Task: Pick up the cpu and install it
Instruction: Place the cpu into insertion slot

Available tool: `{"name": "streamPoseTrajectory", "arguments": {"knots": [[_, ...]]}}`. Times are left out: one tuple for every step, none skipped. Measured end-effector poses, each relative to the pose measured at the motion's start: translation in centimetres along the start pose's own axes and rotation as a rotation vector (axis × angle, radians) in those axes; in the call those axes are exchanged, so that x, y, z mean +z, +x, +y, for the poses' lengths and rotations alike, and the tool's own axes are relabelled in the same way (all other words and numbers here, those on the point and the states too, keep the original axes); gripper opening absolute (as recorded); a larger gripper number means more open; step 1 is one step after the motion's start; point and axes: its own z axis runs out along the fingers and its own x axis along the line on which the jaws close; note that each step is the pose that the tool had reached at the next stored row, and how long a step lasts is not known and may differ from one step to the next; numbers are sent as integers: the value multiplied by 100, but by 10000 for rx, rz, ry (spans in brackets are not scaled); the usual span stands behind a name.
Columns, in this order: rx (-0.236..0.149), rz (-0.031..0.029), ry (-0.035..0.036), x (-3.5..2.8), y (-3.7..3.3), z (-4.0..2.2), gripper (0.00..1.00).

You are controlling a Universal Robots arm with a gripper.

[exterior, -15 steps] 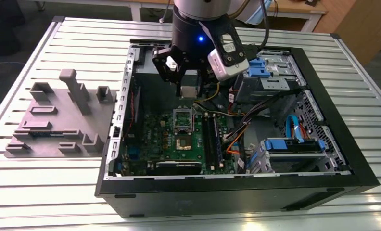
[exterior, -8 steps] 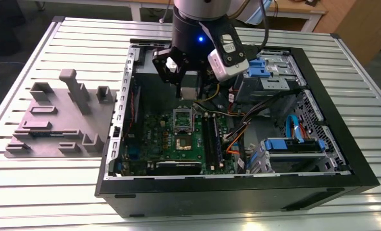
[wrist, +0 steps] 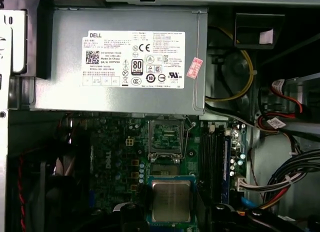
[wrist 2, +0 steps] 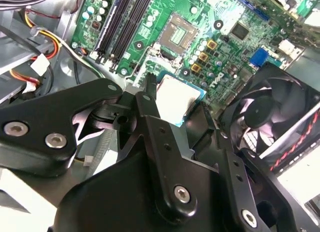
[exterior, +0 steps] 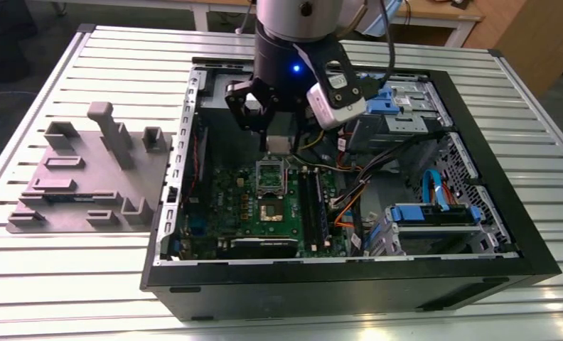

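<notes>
The cpu (wrist 2: pixel 176 94), a thin square chip with a pale metal top on a green edge, hangs above the green motherboard inside the open computer case (exterior: pixel 537 263). My gripper (wrist 2: pixel 177 99) is shut on it, one black finger on each side. In the first wrist view the cpu (wrist: pixel 171 199) sits between the fingers of the gripper (wrist: pixel 171 212), a little short of the open socket (wrist: pixel 166 137). From the exterior view, the gripper (exterior: pixel 276 140) hovers over the socket (exterior: pixel 270 176) with the cpu (exterior: pixel 279 145) at its tip.
A large grey metal box with a white label (wrist: pixel 120 57) stands just beyond the socket. Black memory sticks (wrist: pixel 215 157) run beside the socket, and a fan (wrist 2: pixel 265 112) is on the other side. Loose cables (exterior: pixel 357 195) and blue drive bays (exterior: pixel 433 213) fill the case's right. A grey plastic fixture (exterior: pixel 87 177) lies on the slatted table.
</notes>
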Motion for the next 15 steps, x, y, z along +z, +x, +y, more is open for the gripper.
{"name": "streamPoseTrajectory", "arguments": {"knots": [[1,1,1,18,0,0,47],[3,1,0,35,-1,0,47],[15,1,-1,54,-2,0,47],[35,1,-1,72,-2,0,47],[53,1,-1,92,-2,0,47],[63,0,-2,110,-2,0,47],[70,1,-1,127,-3,0,47],[78,0,-2,146,-3,0,47],[88,0,-3,164,-3,0,47],[99,0,-3,182,-4,0,47],[108,1,-3,200,-4,0,47],[116,0,-2,219,-4,0,47],[122,1,-2,236,-4,-1,47],[128,1,-2,254,-5,0,47],[134,1,-2,272,-5,0,47]]}}
